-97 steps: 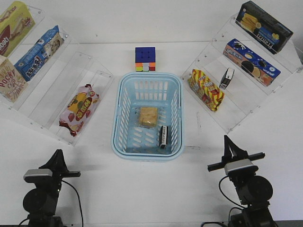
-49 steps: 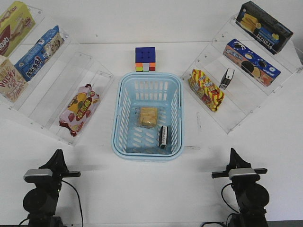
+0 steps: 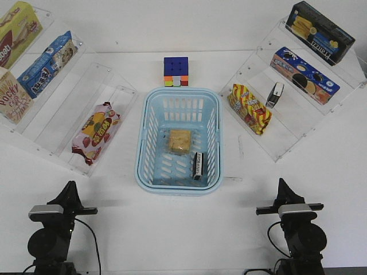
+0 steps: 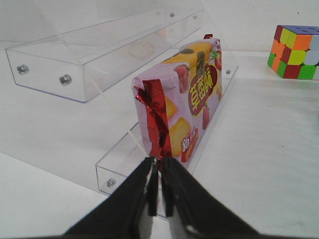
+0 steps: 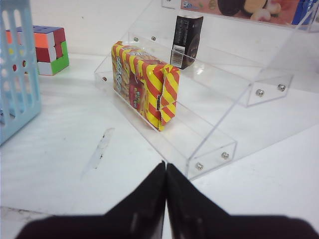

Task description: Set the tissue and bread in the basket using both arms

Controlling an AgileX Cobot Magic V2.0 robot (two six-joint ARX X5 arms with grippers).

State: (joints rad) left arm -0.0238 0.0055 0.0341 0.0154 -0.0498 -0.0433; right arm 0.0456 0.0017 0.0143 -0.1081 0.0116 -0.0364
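Observation:
The light-blue basket [image 3: 139, 166] stands in the middle of the table. The bread [image 3: 179, 140], a golden bun in clear wrap, lies in the basket's middle. The tissue [image 3: 198, 165], a slim black pack, lies inside by the basket's near right wall. My left gripper [image 3: 70, 187] is near the front left, apart from the basket; in the left wrist view it [image 4: 160, 164] is shut and empty. My right gripper [image 3: 282, 184] is at the front right, also shut and empty [image 5: 166, 167]. A basket corner [image 5: 17, 74] shows in the right wrist view.
Clear acrylic shelves stand on both sides. The left one holds a strawberry snack bag [image 3: 96, 132] [image 4: 182, 104] and boxes. The right one holds a red-and-yellow striped bag [image 3: 249, 107] [image 5: 144, 82], a small black pack [image 3: 274, 94] [image 5: 186, 41] and boxes. A colour cube [image 3: 176, 71] sits behind the basket.
My right arm has drawn back and lowered toward the front edge, then stopped. The left arm, basket, bread and tissue have not moved.

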